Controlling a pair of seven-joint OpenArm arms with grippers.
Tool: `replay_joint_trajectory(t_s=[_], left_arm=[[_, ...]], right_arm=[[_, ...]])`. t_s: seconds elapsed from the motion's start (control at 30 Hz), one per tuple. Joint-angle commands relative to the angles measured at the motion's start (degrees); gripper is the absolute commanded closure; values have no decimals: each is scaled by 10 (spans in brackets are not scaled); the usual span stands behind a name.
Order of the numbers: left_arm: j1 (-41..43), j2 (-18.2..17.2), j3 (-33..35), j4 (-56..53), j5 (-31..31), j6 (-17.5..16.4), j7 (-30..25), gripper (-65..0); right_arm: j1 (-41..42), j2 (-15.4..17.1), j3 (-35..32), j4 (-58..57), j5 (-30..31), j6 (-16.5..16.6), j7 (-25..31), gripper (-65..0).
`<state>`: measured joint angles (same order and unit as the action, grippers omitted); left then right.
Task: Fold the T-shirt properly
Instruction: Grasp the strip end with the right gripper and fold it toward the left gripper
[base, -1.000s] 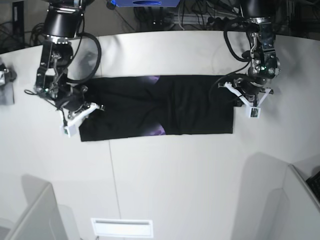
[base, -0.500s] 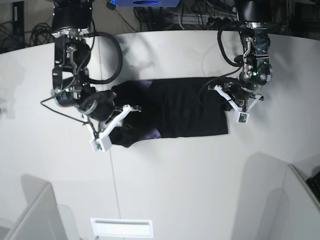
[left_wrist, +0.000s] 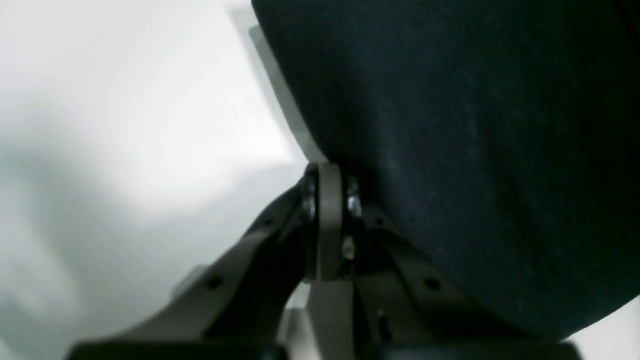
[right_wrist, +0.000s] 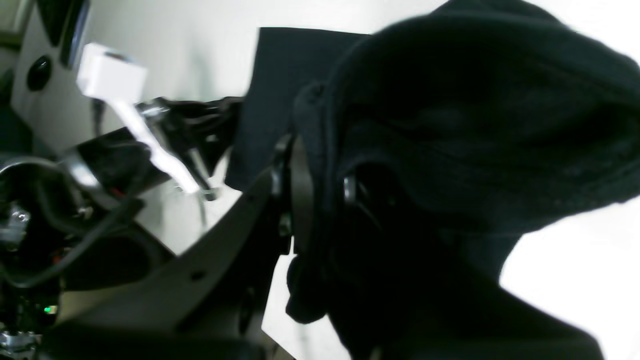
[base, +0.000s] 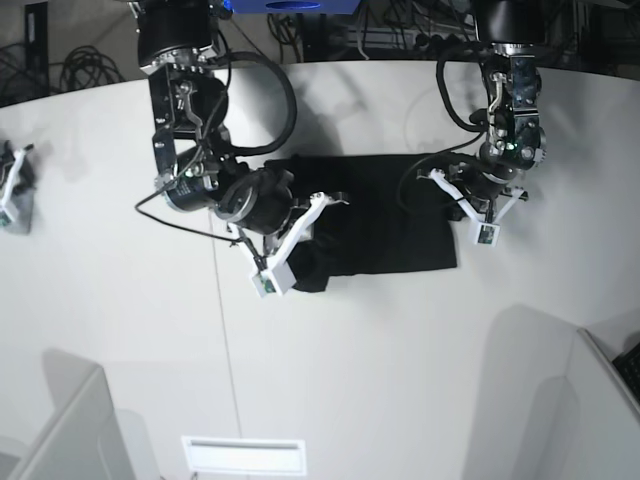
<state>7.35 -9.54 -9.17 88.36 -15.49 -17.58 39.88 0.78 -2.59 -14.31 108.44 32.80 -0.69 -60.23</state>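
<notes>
Both jaws clamped on the T-shirt (base: 385, 215): right (base: 300, 235) carrying its end over, left (base: 462, 192) pinning; slipping cloth would skew the fold

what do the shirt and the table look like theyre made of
T-shirt: soft knit cloth, matte black; it bunches and shows fine fuzz in the left wrist view. Table: smooth, hard white surface with a slight sheen, likely laminate or painted board, though that is uncertain.
</notes>
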Motion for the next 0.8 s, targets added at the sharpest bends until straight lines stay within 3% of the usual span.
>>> replay_joint_trajectory(t_s=[0.0,0.3,0.77], left_arm=[[-2,-3,1,8,-6,-4,3,0],[-2,-3,4,7,-6,-4,3,0],[-1,-1,4,7,-9,-4,3,0]], right_arm=[[17,-10,-4,11,10,1,15,0],[37,-35,-19,-33,9,0,51,0],[60,-42,-63,-105,11,0,102,0]])
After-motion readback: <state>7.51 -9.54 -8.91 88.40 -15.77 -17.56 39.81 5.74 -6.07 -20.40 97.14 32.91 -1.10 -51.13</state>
